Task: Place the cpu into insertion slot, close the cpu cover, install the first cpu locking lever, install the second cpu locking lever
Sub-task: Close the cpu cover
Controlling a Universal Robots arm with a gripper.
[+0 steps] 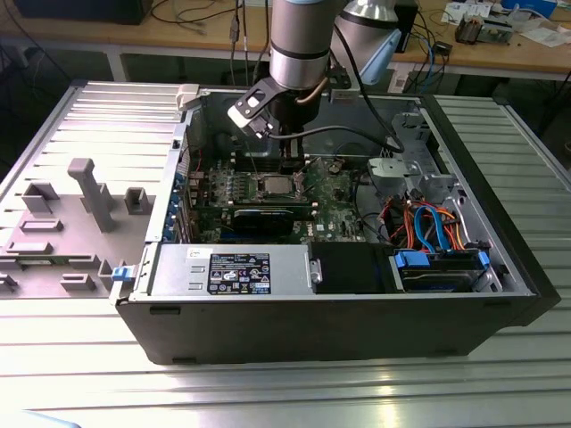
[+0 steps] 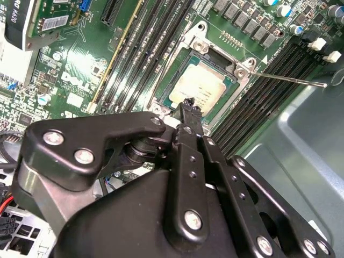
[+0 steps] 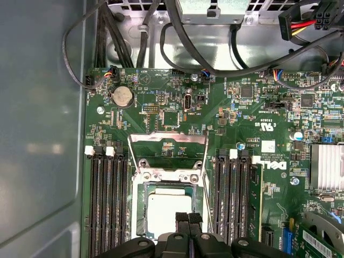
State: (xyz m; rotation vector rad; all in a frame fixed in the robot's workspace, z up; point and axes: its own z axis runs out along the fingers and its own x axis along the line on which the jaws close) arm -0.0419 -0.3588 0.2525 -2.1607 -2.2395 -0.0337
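The gripper [image 3: 188, 216], tips pressed together & empty, is hanging right over the cpu [image 3: 161, 209] in the insertion slot [image 3: 167, 176], w/ the open cpu cover [image 3: 168, 138] lying just past its tips.

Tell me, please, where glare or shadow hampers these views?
In the first wrist view the chip glares nearly white; in the exterior view the table reflects a bright streak; in the second wrist view the chip also glares pale.

Arm [image 1: 299, 40]: silver-grey cylindrical tube with a darker band at the joint. In the exterior view a dark cable [image 1: 348, 131] loops off at its 4 o'clock and a white-faced camera block [image 1: 248, 109] sits at 8 o'clock. Gripper [image 2: 187, 103]: matte black linkage bars and rounded plates, with silver screw heads [image 2: 83, 156] at the pivots.
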